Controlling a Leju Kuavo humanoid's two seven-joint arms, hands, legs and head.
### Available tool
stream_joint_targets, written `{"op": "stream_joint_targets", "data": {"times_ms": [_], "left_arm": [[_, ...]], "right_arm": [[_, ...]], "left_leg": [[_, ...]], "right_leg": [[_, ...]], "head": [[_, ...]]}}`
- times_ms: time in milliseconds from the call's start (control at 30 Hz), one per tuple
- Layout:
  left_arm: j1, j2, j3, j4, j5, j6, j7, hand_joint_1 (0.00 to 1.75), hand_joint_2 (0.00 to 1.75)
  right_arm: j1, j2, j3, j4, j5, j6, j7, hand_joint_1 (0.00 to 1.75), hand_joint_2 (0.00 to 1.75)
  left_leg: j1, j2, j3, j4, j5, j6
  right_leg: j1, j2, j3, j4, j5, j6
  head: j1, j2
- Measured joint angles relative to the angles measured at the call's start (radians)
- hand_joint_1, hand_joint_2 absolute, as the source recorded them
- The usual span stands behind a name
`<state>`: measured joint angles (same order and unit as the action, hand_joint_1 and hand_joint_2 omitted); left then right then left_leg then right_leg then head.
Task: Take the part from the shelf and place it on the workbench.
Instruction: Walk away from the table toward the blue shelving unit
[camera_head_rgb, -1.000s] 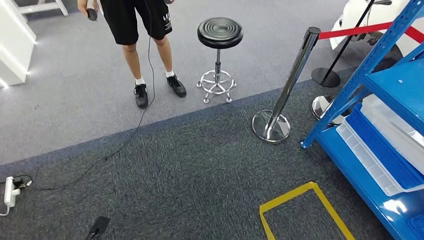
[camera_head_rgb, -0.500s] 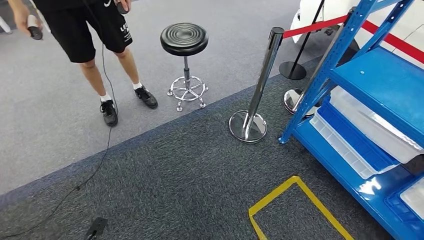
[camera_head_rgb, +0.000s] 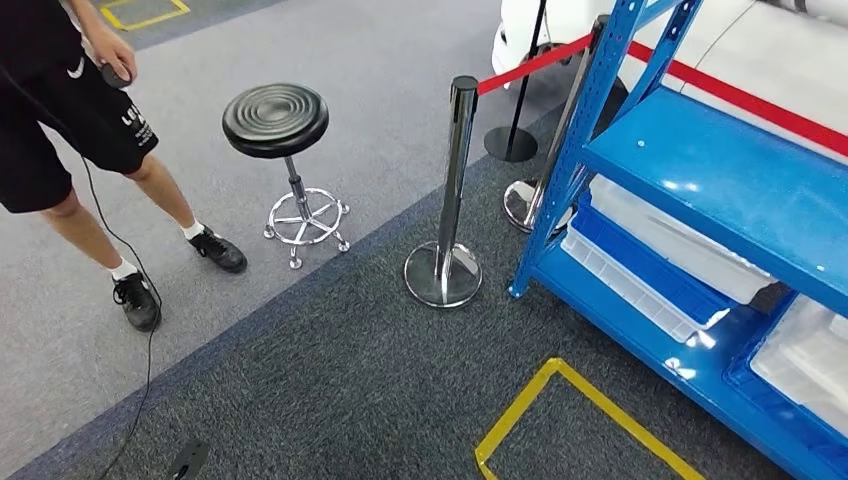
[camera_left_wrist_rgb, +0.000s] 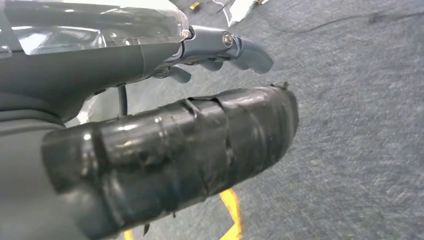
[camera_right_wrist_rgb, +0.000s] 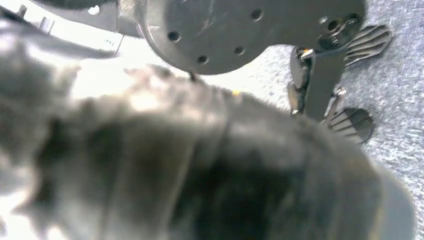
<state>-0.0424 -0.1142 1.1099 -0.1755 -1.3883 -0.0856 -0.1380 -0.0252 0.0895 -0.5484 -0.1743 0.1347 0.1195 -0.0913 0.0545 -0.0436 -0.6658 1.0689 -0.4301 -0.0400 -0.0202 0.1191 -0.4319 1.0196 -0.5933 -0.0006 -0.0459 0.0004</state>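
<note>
Part: no single part can be picked out; it is judged to lie in one of the clear plastic bins (camera_head_rgb: 668, 228) stored on the blue steel shelf (camera_head_rgb: 722, 165), the contents being too faint to tell.
Shelf: it is seen at the right of the head view, its blue upright post (camera_head_rgb: 563, 160) planted on the dark carpet.
Step in hand: the approach to the shelf is judged to be under way; nothing has been taken yet.
Left robot hand (camera_left_wrist_rgb: 215, 55): it is seen in the left wrist view with fingers loosely extended above the carpet, and nothing is held.
Right robot hand (camera_right_wrist_rgb: 210, 175): it is blurred in the right wrist view; whether it is spread or pressed together cannot be told.
Next move: the shelf must be faced squarely, probably from the yellow taped floor outline (camera_head_rgb: 575, 420), before an arm is raised towards a bin.
Surroundings: a chrome barrier post (camera_head_rgb: 450, 195) with red belt (camera_head_rgb: 528, 66) stands just beside the shelf corner; a black round stool (camera_head_rgb: 277, 122) and a person in black shorts (camera_head_rgb: 70, 130) are well apart from it.
</note>
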Motion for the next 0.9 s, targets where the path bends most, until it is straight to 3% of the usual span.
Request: {"op": "stream_joint_targets", "data": {"times_ms": [67,100,167,200,267,300,333,367,400,433,467,500,533,600,667,700,767,800,833,867,900], "left_arm": [[-0.006,0.000,0.000,0.001,-0.002,0.000,0.000,0.00,0.00],[-0.008,-0.001,0.000,0.001,-0.003,0.000,0.000,0.00,0.00],[-0.009,-0.001,0.000,0.001,-0.004,0.000,0.000,0.00,0.00],[-0.008,-0.001,0.000,0.001,-0.005,0.000,0.000,0.00,0.00],[-0.008,0.000,0.000,0.001,-0.006,0.000,0.000,0.00,0.00],[-0.009,0.000,0.000,0.001,-0.006,0.000,0.000,0.00,0.00],[-0.009,0.000,0.000,0.001,-0.007,0.000,0.000,0.00,0.00],[-0.009,0.000,0.000,0.001,-0.007,0.000,0.000,0.00,0.00],[-0.007,-0.001,0.000,0.001,-0.007,0.000,0.000,0.00,0.00],[-0.006,-0.003,0.000,0.002,-0.008,0.000,0.000,0.00,0.00],[-0.006,-0.004,0.000,0.003,-0.009,0.001,0.000,0.00,0.00],[-0.009,-0.004,0.000,0.005,-0.010,0.002,0.001,0.00,0.00],[-0.013,-0.005,0.000,0.006,-0.011,0.002,0.003,0.00,0.00],[-0.022,-0.004,0.000,0.006,-0.009,0.004,0.006,0.00,0.00],[-0.025,-0.003,0.000,0.006,-0.005,0.008,0.009,0.00,0.00],[-0.023,-0.002,0.000,0.006,-0.002,0.011,0.010,0.00,0.00],[-0.021,0.001,0.000,0.006,0.002,0.016,0.013,0.00,0.00],[-0.020,0.002,0.000,0.006,0.004,0.018,0.013,0.00,0.00],[-0.019,0.004,0.000,0.006,0.005,0.019,0.014,0.00,0.00],[-0.018,0.005,0.001,0.006,0.006,0.019,0.014,0.00,0.00],[-0.017,0.007,0.001,0.006,0.006,0.019,0.014,0.00,0.00]], "right_arm": [[-0.001,0.000,0.000,0.000,0.001,0.000,0.001,0.00,0.00],[-0.001,0.000,0.000,0.000,0.001,0.000,0.001,0.00,0.00],[-0.003,0.001,0.000,0.000,0.002,0.000,0.002,0.00,0.00],[-0.004,0.002,0.000,0.000,0.002,0.000,0.002,0.00,0.00],[-0.005,0.002,0.001,0.000,0.005,0.000,0.003,0.00,0.00],[-0.003,0.002,0.001,0.000,0.006,0.000,0.004,0.00,0.00],[-0.001,0.002,0.001,0.000,0.008,0.000,0.005,0.00,0.00],[0.003,0.002,0.001,0.000,0.008,0.000,0.007,0.00,0.00],[0.007,0.001,0.001,0.001,0.009,0.000,0.008,0.00,0.00],[0.010,0.000,0.001,0.001,0.009,0.000,0.010,0.00,0.00],[0.012,-0.001,0.001,0.002,0.010,0.000,0.011,0.00,0.00],[0.010,-0.001,0.001,0.002,0.010,0.000,0.012,0.00,0.00],[0.007,-0.001,0.001,0.002,0.011,0.001,0.012,0.00,0.00],[0.000,0.000,0.001,0.001,0.011,0.002,0.012,0.00,0.00],[-0.005,-0.001,0.001,0.000,0.011,0.002,0.011,0.00,0.00],[-0.008,-0.001,0.000,0.000,0.011,0.002,0.011,0.00,0.00],[-0.011,-0.001,0.000,-0.001,0.011,0.002,0.010,0.00,0.00],[-0.011,0.000,0.000,-0.001,0.011,0.002,0.010,0.00,0.00],[-0.009,0.000,0.000,0.000,0.011,0.002,0.010,0.00,0.00],[-0.008,0.001,0.000,0.000,0.011,0.002,0.010,0.00,0.00],[-0.006,0.002,0.000,0.000,0.011,0.002,0.011,0.00,0.00]], "left_leg": [[-0.005,0.014,0.016,-0.002,-0.010,0.022],[-0.005,0.021,0.031,-0.010,-0.016,0.032],[-0.007,0.037,0.070,-0.030,-0.030,0.046],[-0.011,0.046,0.093,-0.041,-0.041,0.050],[-0.020,0.064,0.143,-0.064,-0.065,0.052],[-0.025,0.073,0.171,-0.074,-0.078,0.053],[-0.030,0.081,0.201,-0.083,-0.093,0.054],[-0.036,0.090,0.230,-0.093,-0.108,0.054],[-0.040,0.099,0.256,-0.102,-0.124,0.056],[-0.046,0.109,0.281,-0.107,-0.139,0.055],[-0.049,0.118,0.300,-0.114,-0.154,0.052],[-0.051,0.127,0.319,-0.120,-0.164,0.047],[-0.053,0.134,0.332,-0.118,-0.167,0.041],[-0.049,0.128,0.320,-0.069,-0.149,0.031],[-0.044,0.089,0.251,0.049,-0.138,0.028],[-0.042,0.067,0.209,0.110,-0.157,0.027],[-0.039,0.052,0.135,0.183,-0.234,0.020],[-0.038,0.052,0.109,0.190,-0.265,0.016],[-0.036,0.051,0.093,0.176,-0.271,0.013],[-0.035,0.047,0.087,0.141,-0.245,0.011],[-0.033,0.035,0.087,0.089,-0.189,0.009]], "right_leg": [[-0.004,0.003,-0.002,0.014,0.006,0.015],[-0.006,-0.012,-0.012,0.042,0.024,0.020],[-0.005,-0.064,-0.077,0.144,0.047,0.026],[-0.003,-0.090,-0.122,0.202,0.036,0.028],[-0.001,-0.111,-0.205,0.269,-0.032,0.025],[0.001,-0.114,-0.233,0.268,-0.067,0.021],[0.005,-0.116,-0.250,0.245,-0.083,0.012],[0.011,-0.121,-0.260,0.203,-0.066,-0.001],[0.022,-0.137,-0.265,0.148,-0.003,-0.021],[0.037,-0.157,-0.268,0.091,0.088,-0.041],[0.050,-0.172,-0.267,0.050,0.166,-0.056],[0.062,-0.180,-0.264,0.024,0.220,-0.066],[0.067,-0.173,-0.258,0.015,0.237,-0.070],[0.064,-0.147,-0.236,0.005,0.221,-0.075],[0.057,-0.123,-0.209,-0.014,0.212,-0.085],[0.054,-0.110,-0.197,-0.020,0.206,-0.089],[0.049,-0.081,-0.175,-0.023,0.190,-0.089],[0.048,-0.066,-0.164,-0.023,0.181,-0.085],[0.046,-0.053,-0.152,-0.021,0.172,-0.080],[0.045,-0.041,-0.141,-0.019,0.162,-0.075],[0.044,-0.029,-0.133,-0.015,0.153,-0.070]], "head": [[0.001,0.000],[0.002,0.000],[0.004,0.000],[0.005,0.000],[0.005,0.000],[0.006,0.000],[0.006,0.000],[0.006,0.000],[0.007,0.000],[0.005,0.000],[0.006,0.000],[0.005,0.000],[0.005,0.000],[0.005,0.000],[0.003,0.000],[0.001,0.000],[0.000,0.000],[0.000,0.000],[0.000,0.000],[0.001,0.000],[0.001,0.000]]}}
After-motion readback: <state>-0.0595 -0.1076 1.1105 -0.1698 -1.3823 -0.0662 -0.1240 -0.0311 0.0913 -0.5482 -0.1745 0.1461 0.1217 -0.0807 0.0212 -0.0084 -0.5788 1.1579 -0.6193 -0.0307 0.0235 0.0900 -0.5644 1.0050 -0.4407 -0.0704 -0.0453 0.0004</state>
